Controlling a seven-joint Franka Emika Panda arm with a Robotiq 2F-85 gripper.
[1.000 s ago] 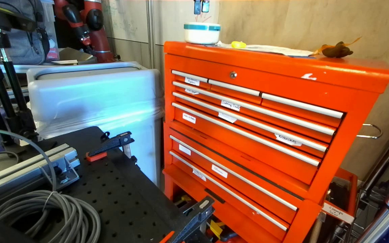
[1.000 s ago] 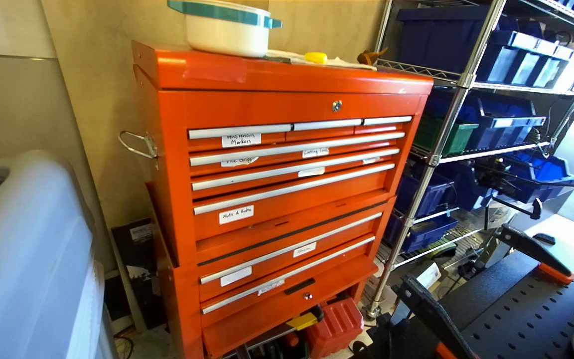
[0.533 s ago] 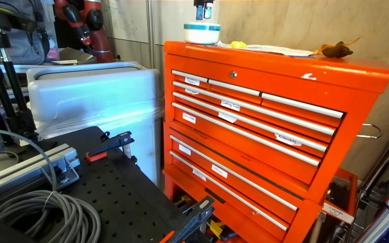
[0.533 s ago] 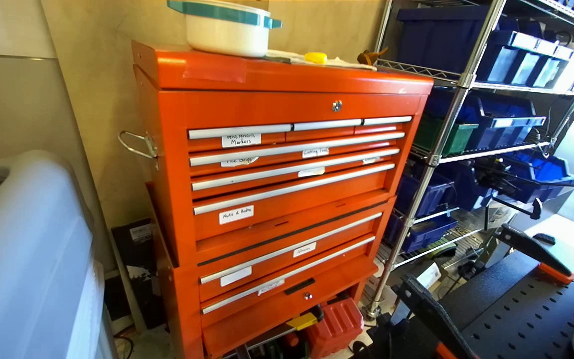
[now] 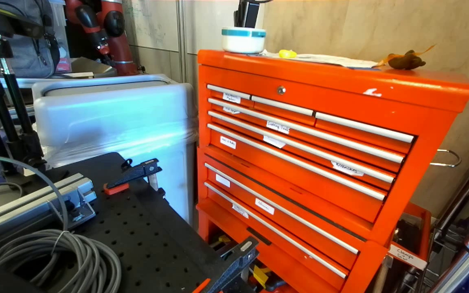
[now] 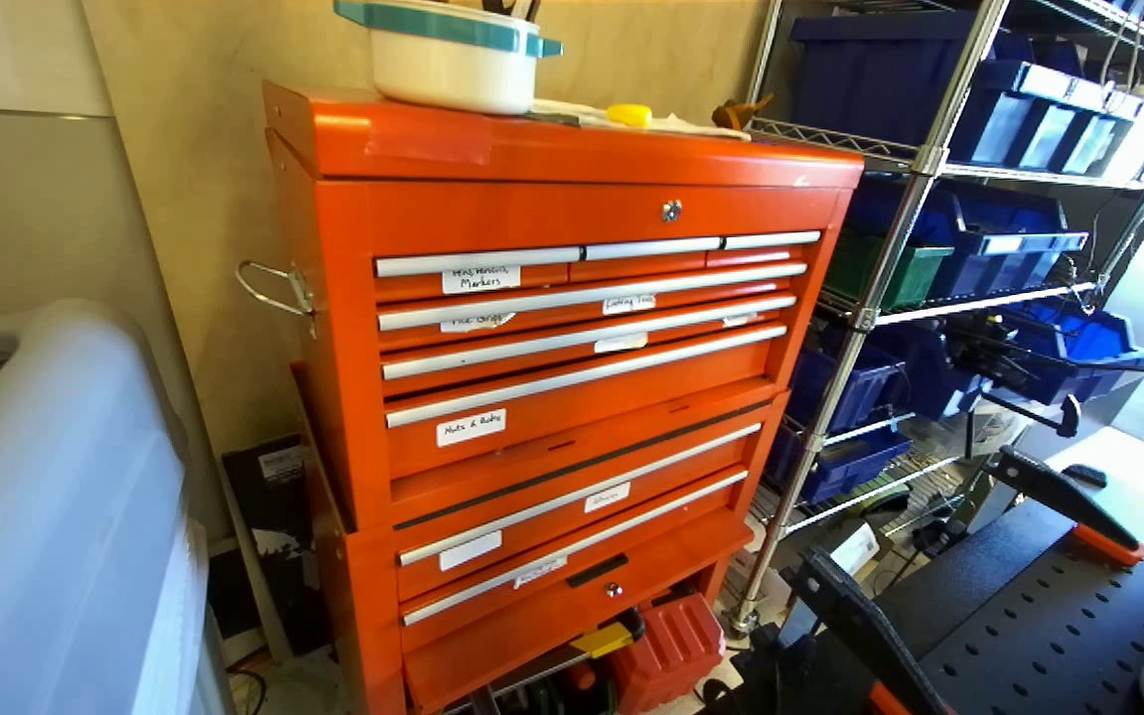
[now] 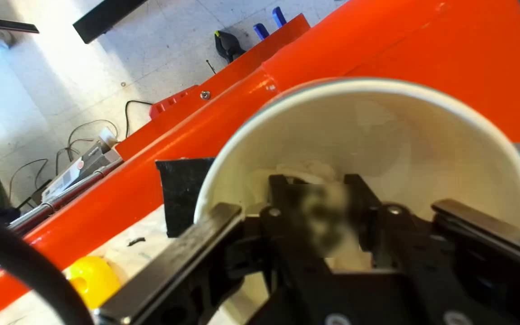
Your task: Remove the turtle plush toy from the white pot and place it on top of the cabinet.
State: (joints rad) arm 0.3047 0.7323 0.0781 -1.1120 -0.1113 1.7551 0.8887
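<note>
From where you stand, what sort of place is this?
Probably a workshop, perhaps a robotics lab: there's a large, many-drawered orange-red metal tool chest, blue plastic bins on shiny wire shelving, and a red jointed robot arm.

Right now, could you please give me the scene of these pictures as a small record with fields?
cabinet: orange-red tool chest
white pot: upright on top of the cabinet
turtle plush toy: apparently the blurred patch inside the pot, between the jaws
gripper: down in the pot, jaws apart; whether they grip the toy cannot be told
also on top: pale sheet, yellow object, brown lumpy thing
task state: toy not yet out of the pot
</note>
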